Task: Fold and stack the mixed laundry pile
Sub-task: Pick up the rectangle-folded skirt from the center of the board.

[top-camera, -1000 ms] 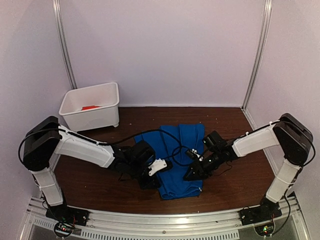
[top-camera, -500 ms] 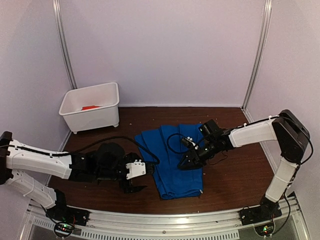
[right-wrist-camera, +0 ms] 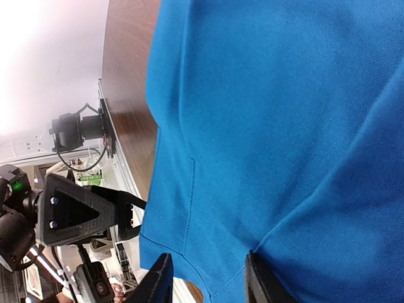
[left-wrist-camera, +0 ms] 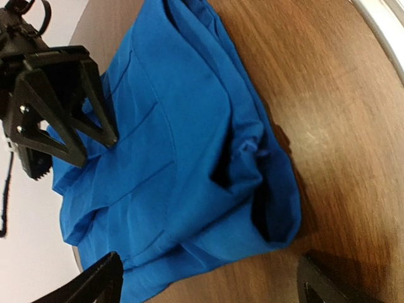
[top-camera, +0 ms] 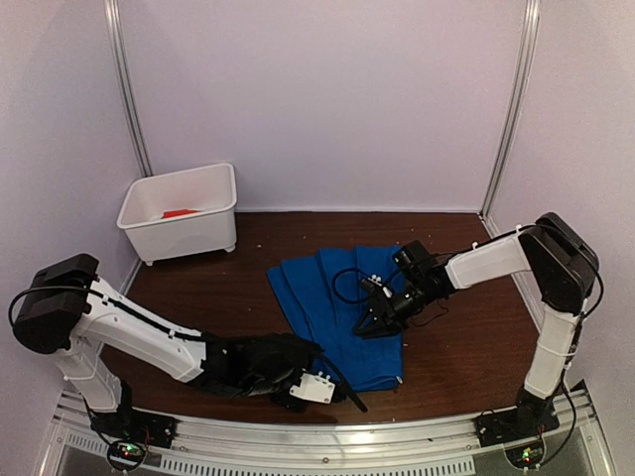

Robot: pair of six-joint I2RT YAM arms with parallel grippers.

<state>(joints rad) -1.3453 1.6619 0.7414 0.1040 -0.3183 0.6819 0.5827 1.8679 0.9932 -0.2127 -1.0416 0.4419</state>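
Our left tool (left-wrist-camera: 209,268) stands with its jaws wide apart and holds nothing. It hovers low over the tabletop (top-camera: 466,347), at the near left corner of the blue garment (top-camera: 337,317). From this tool the garment lies ahead and to the right, and its near edge is just beside the fingertips. The long axis of the cloth runs from the near side to the far side.

Our right tool (top-camera: 369,325) rests on the middle right part of the same garment. Its jaws are partly apart with blue cloth between them, and we cannot tell if they pinch it.

We judge that the left arm is nearer to the near edge, so lifting it for a fold should fall to that arm. The orange-red shirt (top-camera: 180,212) shows only as a small patch inside the white bin (top-camera: 213,193), well apart at the far left.
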